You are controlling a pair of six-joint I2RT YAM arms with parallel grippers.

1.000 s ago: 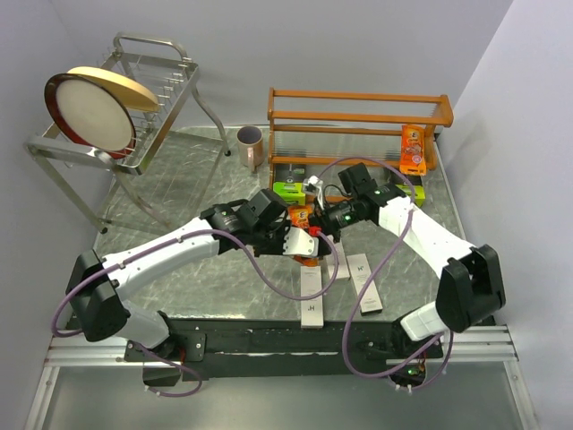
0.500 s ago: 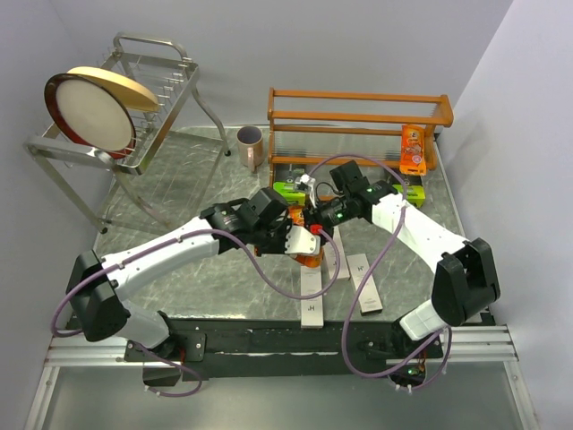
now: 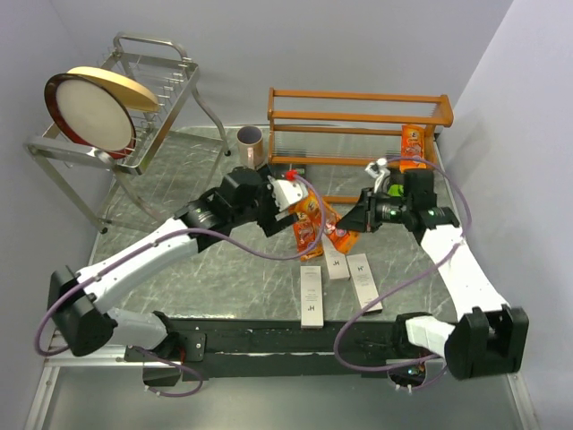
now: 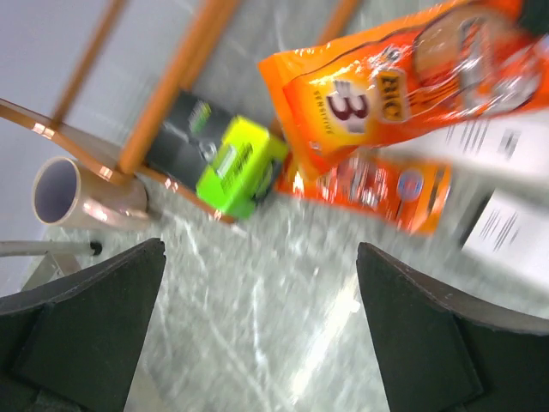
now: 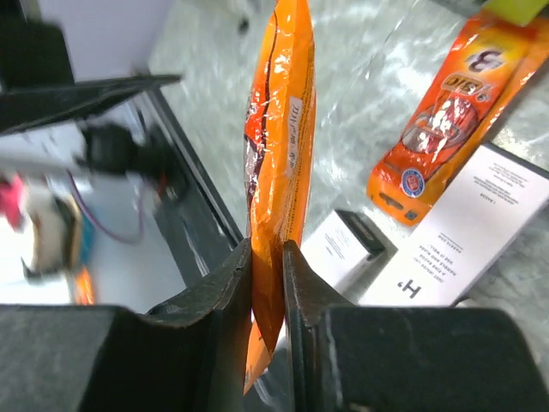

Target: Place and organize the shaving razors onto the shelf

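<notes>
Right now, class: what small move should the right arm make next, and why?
Probably swing back toward the shelf: the right tool is shut on an orange packet, held short of the rails, and a second packet stands at the shelf's right end.

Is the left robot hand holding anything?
No, the left gripper is wide open, with nothing between its fingers.

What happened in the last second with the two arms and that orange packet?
The two claws had met mid-table. Now the right claw clamps an orange packet and has drawn back to the right, while the left claw, open, has swung away toward the shelf. The white boxes, the mug and the packet on the shelf stayed put.
</notes>
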